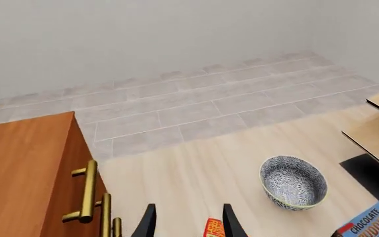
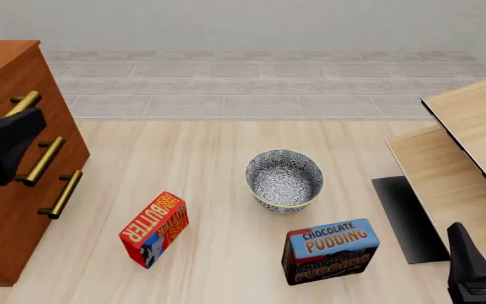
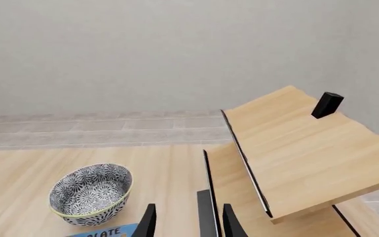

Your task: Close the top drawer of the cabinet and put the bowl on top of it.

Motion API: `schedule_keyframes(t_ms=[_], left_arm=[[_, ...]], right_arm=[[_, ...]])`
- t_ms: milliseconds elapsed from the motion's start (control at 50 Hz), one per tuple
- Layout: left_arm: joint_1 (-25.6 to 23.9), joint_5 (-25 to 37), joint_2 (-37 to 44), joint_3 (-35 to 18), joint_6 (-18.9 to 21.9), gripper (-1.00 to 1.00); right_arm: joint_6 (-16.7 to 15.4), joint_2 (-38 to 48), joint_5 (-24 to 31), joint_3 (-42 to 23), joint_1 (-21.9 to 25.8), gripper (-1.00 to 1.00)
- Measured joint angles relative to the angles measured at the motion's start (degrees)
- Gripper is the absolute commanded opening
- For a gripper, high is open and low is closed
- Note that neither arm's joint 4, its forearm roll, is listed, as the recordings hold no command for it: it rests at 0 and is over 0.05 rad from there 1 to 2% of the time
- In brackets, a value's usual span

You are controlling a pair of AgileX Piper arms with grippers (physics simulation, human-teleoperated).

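The bowl [image 2: 285,178] stands upright on the table [image 2: 226,152], well apart from both grippers. The left gripper [image 1: 186,222] is open and empty, near the cabinet [image 2: 7,158]. The right gripper [image 3: 186,222] is open and empty too.

Wood, brass and glazed ceramic, all smooth

The tall reddish-brown wooden cabinet [image 2: 2,209] looks satin-smooth, its bar handles [image 2: 40,161] shiny brass; the round black-and-white floral bowl [image 2: 285,179] looks like glossy glazed ceramic; the pale light-wood table [image 2: 218,253] is matt; the red butter box [image 2: 154,229] and dark chocolate pudding box [image 2: 331,251] look like printed cardboard.
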Motion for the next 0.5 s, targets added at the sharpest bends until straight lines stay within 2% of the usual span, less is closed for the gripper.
schedule_keyframes(t_ms=[260, 500], left_arm=[[-0.76, 2.0, 12.1, -7.2, -0.55, 1.0], [-2.03, 1.62, 21.53, -11.08, -1.17, 1.0]], right_arm=[[0.23, 0.0, 0.15, 0.08, 0.0, 1.0], [0.77, 0.01, 0.18, 0.09, -0.4, 1.0]])
